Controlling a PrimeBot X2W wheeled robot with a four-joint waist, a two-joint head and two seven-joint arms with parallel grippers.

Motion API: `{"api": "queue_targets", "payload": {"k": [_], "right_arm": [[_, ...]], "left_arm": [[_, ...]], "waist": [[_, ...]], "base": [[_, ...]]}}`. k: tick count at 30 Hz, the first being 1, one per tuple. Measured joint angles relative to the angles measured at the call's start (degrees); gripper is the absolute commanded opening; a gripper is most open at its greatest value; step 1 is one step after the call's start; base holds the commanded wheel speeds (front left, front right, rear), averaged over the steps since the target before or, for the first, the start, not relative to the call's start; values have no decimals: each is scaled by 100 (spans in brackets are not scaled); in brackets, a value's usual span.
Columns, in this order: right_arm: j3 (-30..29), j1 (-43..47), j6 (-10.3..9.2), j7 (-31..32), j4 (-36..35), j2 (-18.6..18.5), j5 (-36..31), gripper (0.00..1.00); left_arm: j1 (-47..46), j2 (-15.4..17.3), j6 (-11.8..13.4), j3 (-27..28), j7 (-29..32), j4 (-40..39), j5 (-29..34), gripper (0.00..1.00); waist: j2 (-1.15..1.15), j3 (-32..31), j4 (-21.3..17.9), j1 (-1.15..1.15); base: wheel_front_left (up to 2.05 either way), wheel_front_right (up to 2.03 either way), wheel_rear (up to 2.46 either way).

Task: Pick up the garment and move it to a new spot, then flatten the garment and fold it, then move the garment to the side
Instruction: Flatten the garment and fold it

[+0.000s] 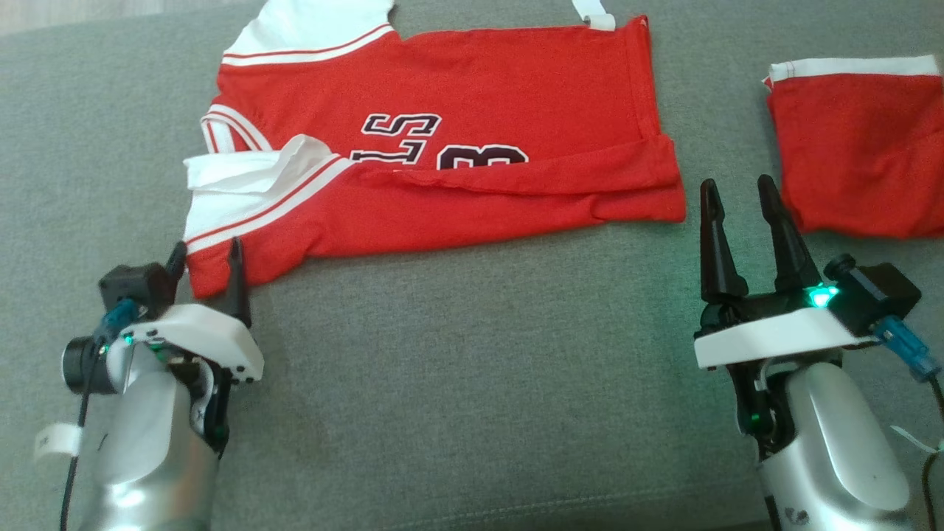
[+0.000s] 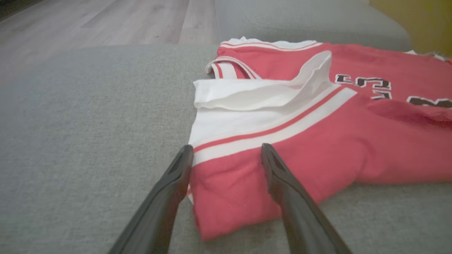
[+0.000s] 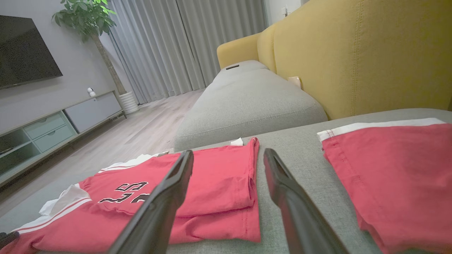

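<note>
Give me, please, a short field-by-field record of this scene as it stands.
surface: grey sofa cushion
garment: red jersey, lying flat, near long edge folded over its lettering
other item: second red garment, apart to the right
left gripper: open, fingers astride the jersey's near left corner
right gripper: open, over bare cushion between the two garments

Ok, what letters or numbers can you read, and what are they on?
"8": black number on the red jersey, half tucked under its fold.
"S": black lettering near it, other letters unclear.
White cable tag: too small to read.
</note>
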Motion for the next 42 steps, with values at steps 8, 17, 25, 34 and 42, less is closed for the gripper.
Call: {"api": "queue_targets", "payload": {"k": [8, 17, 25, 34, 42], "right_arm": [[59, -107, 0, 8, -2, 2, 41, 100], [37, -114, 0, 223, 10, 2, -29, 100], [-279, -430, 0, 760, 404, 4, -393, 100], [-697, -1040, 0, 1544, 1769, 5, -415, 100], [-736, -1516, 0, 1808, 2692, -10, -377, 100]], "left_arm": [[-405, 146, 59, -146, 177, 914, 108, 100], [-790, 230, -108, -455, 191, 1314, 190, 0], [-708, 136, -54, -544, 36, 2, 232, 0], [-122, 91, -154, -880, 35, -1067, 338, 0], [-120, 82, -157, -911, 35, -1228, 337, 0]], "waist": [[0, 58, -92, 0], [0, 70, -47, 0], [0, 78, 238, 0], [0, 150, 549, 0], [0, 232, 618, 0]], "base": [[0, 0, 0], [0, 0, 0], [0, 0, 0], [0, 0, 0], [0, 0, 0]]}}
